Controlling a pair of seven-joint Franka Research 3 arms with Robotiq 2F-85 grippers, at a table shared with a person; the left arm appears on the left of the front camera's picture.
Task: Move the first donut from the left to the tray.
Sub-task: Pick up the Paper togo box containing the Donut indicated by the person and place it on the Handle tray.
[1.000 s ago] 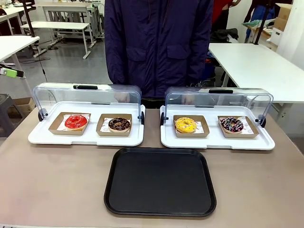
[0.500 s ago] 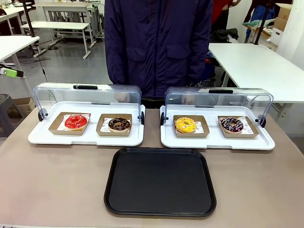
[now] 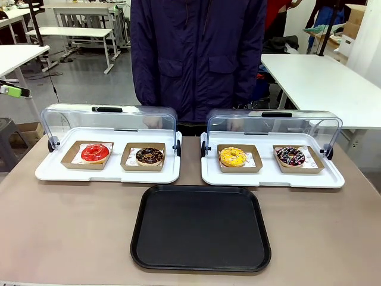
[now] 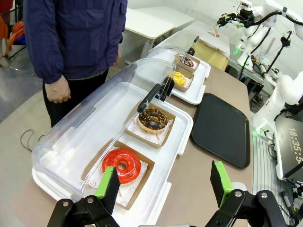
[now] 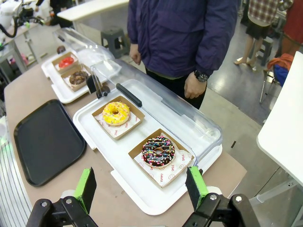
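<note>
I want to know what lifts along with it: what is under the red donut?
The red donut lies on white paper in a shallow brown cardboard holder on a white tray. Whatever lies directly beneath the donut is covered.

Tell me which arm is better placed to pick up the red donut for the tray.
Left, most likely. The left hand hangs open nearer the red donut; the right hand, also open, is nearer the sprinkled donut at the opposite end.

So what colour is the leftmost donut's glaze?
Glossy red; the donut shows best in the left wrist view.
</note>
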